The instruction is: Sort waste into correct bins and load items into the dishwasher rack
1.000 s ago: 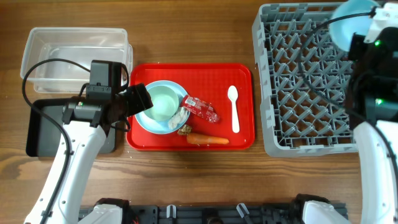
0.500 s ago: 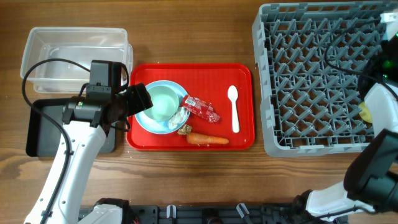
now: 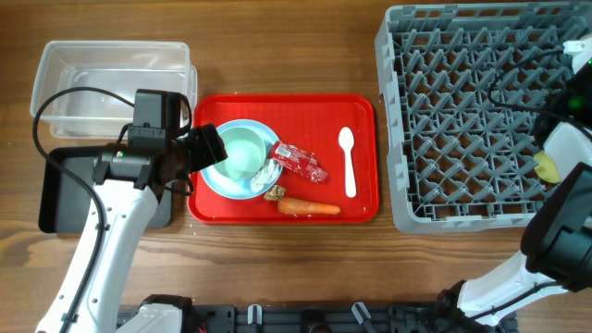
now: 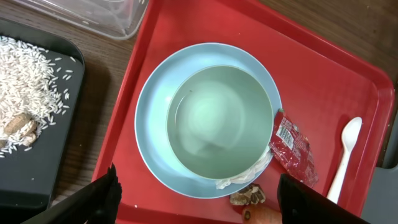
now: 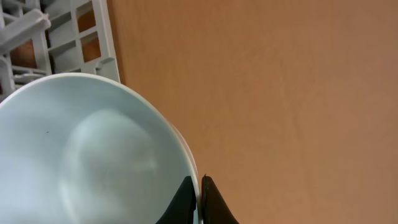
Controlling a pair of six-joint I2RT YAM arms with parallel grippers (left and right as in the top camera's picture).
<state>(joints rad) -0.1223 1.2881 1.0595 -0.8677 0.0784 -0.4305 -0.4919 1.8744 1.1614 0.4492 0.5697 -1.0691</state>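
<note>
A pale green bowl (image 3: 242, 153) sits in a light blue plate (image 3: 215, 178) on the red serving tray. Beside them lie a red wrapper (image 3: 301, 161), white tissue (image 3: 266, 174), a brown scrap (image 3: 275, 192), an orange carrot (image 3: 310, 207) and a white spoon (image 3: 348, 162). My left gripper (image 4: 199, 205) is open above the plate's left edge, holding nothing. My right gripper (image 5: 200, 193) is shut on the rim of a light blue bowl (image 5: 81, 149), beyond the grey rack's corner (image 5: 37, 37). The bowl is out of the overhead view.
The grey rack (image 3: 462, 120) fills the right side, with a yellow cup (image 3: 546, 166) at its right edge. The clear tub (image 3: 111, 88) stands at the back left. The black tray (image 3: 65, 190) in front of it holds rice (image 4: 31, 68) and brown scraps.
My right arm has swung the light blue bowl from above the rack's far right corner out past the right edge of the overhead view. The left arm has not moved.
</note>
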